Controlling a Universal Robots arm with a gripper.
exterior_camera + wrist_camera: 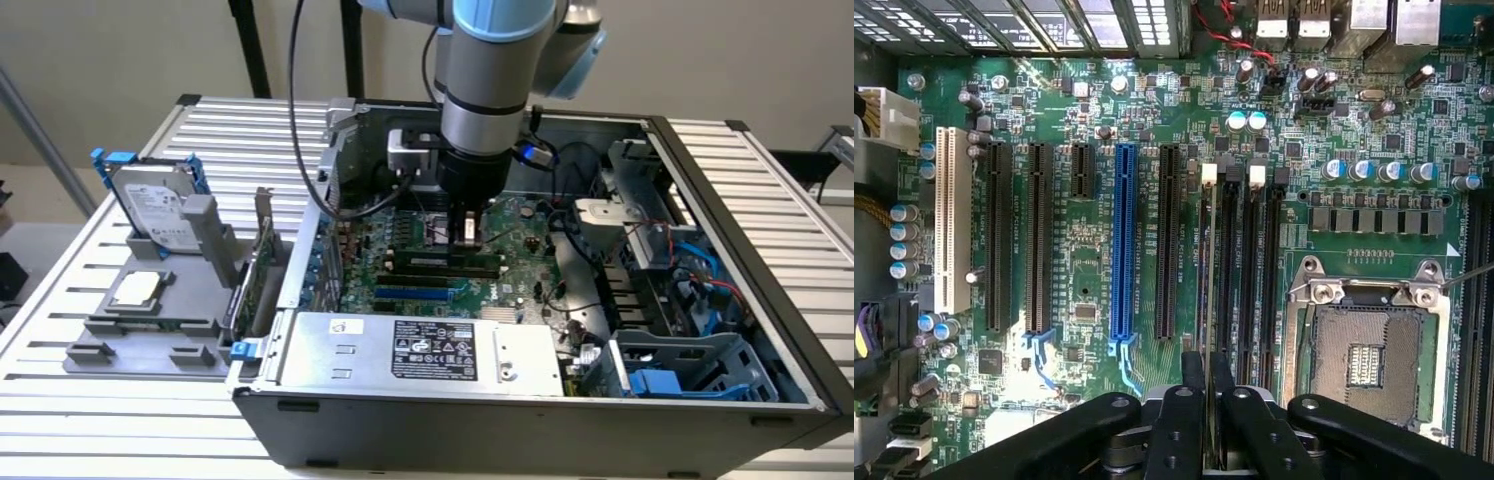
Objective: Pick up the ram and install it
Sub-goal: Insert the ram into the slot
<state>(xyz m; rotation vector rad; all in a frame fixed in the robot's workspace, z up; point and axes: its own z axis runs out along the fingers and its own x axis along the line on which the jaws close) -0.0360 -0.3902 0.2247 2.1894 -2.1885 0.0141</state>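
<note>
Clamped narrow on the ram (1210,300), the claw (1206,395) holds the stick edge-on between its two black fingers (1179,420), so that in the wrist view the board shows as no more than a thin pale line running away from the tips. That line lies along the memory slots (1239,270) of the motherboard (1084,120), at or just beside the slot nearest the long black expansion slot (1167,240); I judge the edge-on grip is meant to let the ram's lower edge drop straight into a slot. Whether it has touched or entered the slot cannot be told. The white latches (1208,173) at the far end of the slots look tipped back, which would leave the way clear.

Beside the memory slots on the other side sits the open processor socket (1364,350), bare of its chip. Further from the slots than the black one are a blue slot (1123,240) and a white one (951,220).

In the exterior view the arm (487,90) stands upright over the middle of the open case (534,420), with the claw (467,235) low over the board. Outside the case, on the exterior view's left, a grey stand (147,325) holds a hard drive (150,210) and a square chip (138,290), kept out of the arm's way.
</note>
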